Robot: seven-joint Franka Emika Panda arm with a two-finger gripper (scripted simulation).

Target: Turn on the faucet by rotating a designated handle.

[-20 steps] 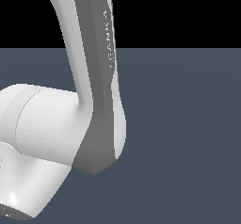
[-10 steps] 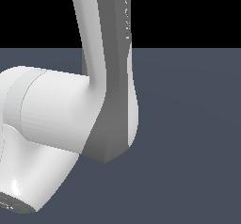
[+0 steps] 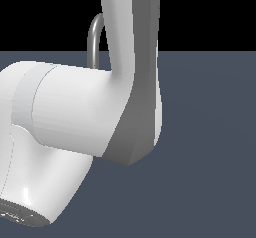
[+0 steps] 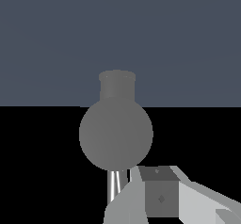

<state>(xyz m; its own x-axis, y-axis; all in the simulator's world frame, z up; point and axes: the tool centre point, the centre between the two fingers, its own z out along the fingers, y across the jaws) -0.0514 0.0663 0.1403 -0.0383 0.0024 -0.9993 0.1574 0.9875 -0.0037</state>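
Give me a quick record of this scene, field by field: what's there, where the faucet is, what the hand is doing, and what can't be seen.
setting: simulated render, flat dark grey-blue floor, black background
robot arm: white and grey arm fills most of the exterior view
faucet: grey metal faucet; in the exterior view only the arched spout shows, behind the arm
handle: cannot be picked out for sure in either view
hand: part of the hand shows at the wrist view's edge, near the faucet; open or shut cannot be told
contact: none visible
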